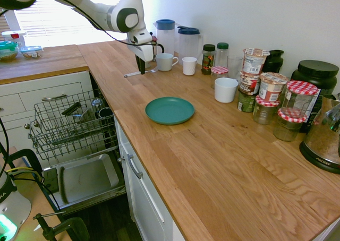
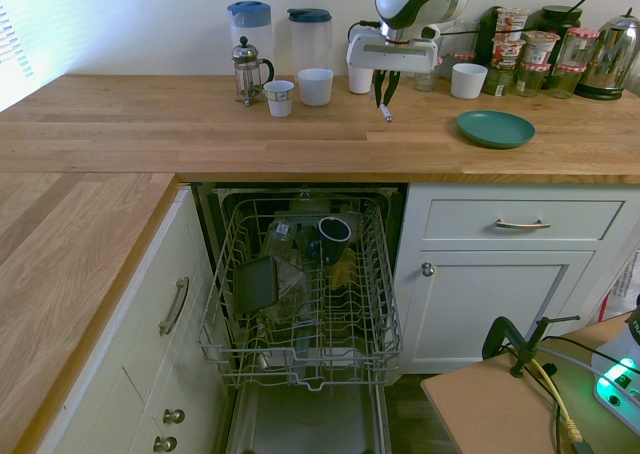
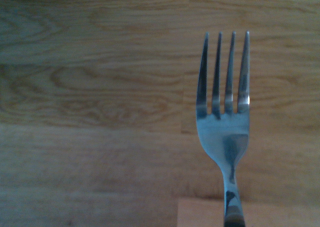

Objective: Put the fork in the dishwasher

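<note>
- Pincer (image 1: pixel 141 69): clenched on the fork (image 1: pixel 139 72); pointing nearly straight down; raised clear of the tabletop (image 1: pixel 212 161), above its back part; also seen from the opposite side (image 2: pixel 385 98).
- Fork: slim silver metal; gripped partway along, roughly level, handle and tines sticking out to either side of the fingers; lifted off the wood; one end visible below the fingers in the second exterior view (image 2: pixel 385 113); four tines and neck sharp in the wrist view (image 3: pixel 223 117), over bare oak grain.
- Nearby, toward the wall: white mug (image 1: pixel 167 61) and small white cup (image 1: pixel 189 65) just beside the pincer; two clear jugs with blue lids (image 1: pixel 178 39) behind them; French press (image 2: pixel 249 70) visible in the second exterior view.
- Teal plate (image 1: pixel 170 110): flat on the tabletop, nothing on it, near the front edge, apart from the pincer.
- Further along the tabletop: white bowl-like cup (image 1: pixel 226 89); cluster of jars and tubs (image 1: pixel 268 97), some with red-checked lids; dark lidded container (image 1: pixel 316 76); metal kettle (image 1: pixel 324 137) at the far end.
- Dishwasher (image 2: pixel 305 304): below the tabletop, door dropped open, grey metal lining showing; light grey wire rack (image 1: pixel 69 127) pulled out, holding a dark cup and other items; well apart from the fork.
- White drawers with metal handles (image 2: pixel 520 224): beside the dishwasher.
</note>
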Action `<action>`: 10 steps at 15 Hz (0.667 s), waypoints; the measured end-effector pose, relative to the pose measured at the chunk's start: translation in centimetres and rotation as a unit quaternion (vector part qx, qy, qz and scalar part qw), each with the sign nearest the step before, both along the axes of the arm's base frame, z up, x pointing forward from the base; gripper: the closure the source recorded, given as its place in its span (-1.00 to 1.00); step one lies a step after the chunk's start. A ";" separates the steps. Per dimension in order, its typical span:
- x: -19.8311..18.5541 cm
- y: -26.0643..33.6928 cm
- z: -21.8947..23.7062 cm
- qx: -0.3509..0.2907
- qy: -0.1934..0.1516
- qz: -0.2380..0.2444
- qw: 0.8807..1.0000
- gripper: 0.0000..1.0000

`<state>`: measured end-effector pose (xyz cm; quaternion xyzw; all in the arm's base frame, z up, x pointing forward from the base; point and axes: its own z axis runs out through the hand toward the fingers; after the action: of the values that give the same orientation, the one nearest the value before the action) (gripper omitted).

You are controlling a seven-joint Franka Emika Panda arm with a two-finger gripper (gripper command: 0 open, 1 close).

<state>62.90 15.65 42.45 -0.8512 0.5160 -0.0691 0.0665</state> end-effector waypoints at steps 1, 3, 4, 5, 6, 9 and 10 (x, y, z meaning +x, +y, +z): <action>-1.8 1.0 1.0 -0.003 -0.003 -0.008 1.000 1.00; -5.1 2.9 2.4 -0.009 -0.004 -0.028 1.000 1.00; -6.3 3.8 2.6 -0.011 -0.004 -0.036 0.999 1.00; -7.6 4.7 2.7 -0.014 -0.003 -0.041 0.999 1.00; -8.8 5.6 2.5 -0.020 -0.004 -0.044 0.999 1.00; -11.6 8.5 2.0 -0.030 -0.003 -0.040 0.999 1.00; -12.2 9.3 1.8 -0.032 -0.002 -0.036 0.999 1.00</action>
<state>50.67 24.92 44.29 -0.8335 0.5438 -0.0899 0.0380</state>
